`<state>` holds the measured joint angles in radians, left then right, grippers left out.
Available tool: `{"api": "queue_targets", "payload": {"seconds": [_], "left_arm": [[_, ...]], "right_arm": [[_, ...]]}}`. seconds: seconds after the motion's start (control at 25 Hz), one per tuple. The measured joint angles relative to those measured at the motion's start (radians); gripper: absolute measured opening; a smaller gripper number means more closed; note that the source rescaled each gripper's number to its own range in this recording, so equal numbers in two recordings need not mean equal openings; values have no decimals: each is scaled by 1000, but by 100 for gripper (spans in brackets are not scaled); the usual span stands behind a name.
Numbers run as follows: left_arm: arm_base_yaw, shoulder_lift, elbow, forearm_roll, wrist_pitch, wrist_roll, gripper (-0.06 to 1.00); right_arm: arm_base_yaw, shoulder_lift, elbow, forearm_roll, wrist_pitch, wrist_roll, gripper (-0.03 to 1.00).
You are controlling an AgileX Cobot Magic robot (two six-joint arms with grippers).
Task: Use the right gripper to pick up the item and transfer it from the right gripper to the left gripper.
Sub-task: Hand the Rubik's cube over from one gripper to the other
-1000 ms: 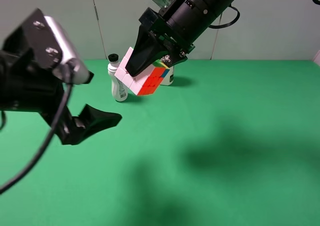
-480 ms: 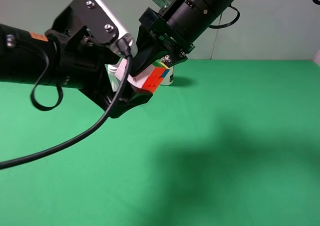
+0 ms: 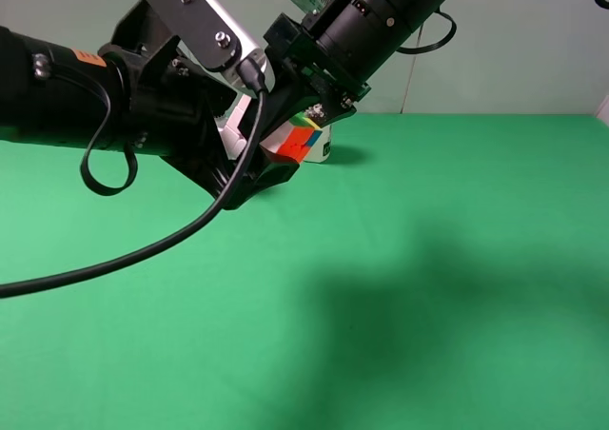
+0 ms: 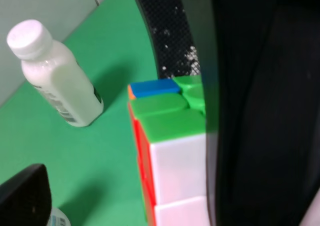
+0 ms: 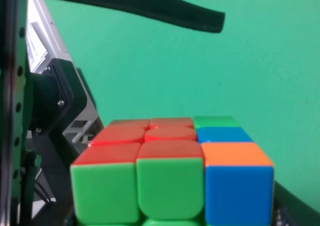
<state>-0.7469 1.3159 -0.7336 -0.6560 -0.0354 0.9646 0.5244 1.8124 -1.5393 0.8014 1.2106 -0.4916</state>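
exterior high: left gripper (image 3: 274,154), jaws wide, has advanced to straddle the cube (image 3: 298,145) the right gripper (image 3: 290,116) clamps.

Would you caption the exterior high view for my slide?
Right gripper holds the puzzle cube while the open left gripper brackets it.

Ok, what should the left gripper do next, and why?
Probably close the left gripper on the puzzle cube: its open jaws appear to bracket the cube, which the right gripper holds clamped above the green table.

white-capped bottle (image 4: 55,81) near cube (image 4: 172,156), green mat (image 3: 428,306) open
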Motion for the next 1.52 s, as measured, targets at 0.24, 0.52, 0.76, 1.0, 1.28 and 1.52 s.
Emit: {"api": "queue_targets", "payload": {"seconds": [0.24, 0.52, 0.76, 1.0, 1.28, 1.52], "left_arm": [[-1, 0, 0, 0, -16, 3, 96], [-2, 0, 0, 0, -19, 3, 73], [-5, 0, 0, 0, 1, 3, 5], [-6, 0, -1, 0, 16, 4, 3], [-6, 0, -2, 0, 19, 4, 3], [-6, 0, -2, -1, 21, 4, 1]], "right_arm": [[0, 0, 0, 1, -3, 0, 3], [0, 0, 0, 5, -15, 0, 3], [0, 0, -5, 15, -38, 1, 2], [0, 0, -5, 15, -31, 10, 2], [0, 0, -5, 15, -30, 14, 2], [0, 0, -5, 12, -20, 45, 21]]}}
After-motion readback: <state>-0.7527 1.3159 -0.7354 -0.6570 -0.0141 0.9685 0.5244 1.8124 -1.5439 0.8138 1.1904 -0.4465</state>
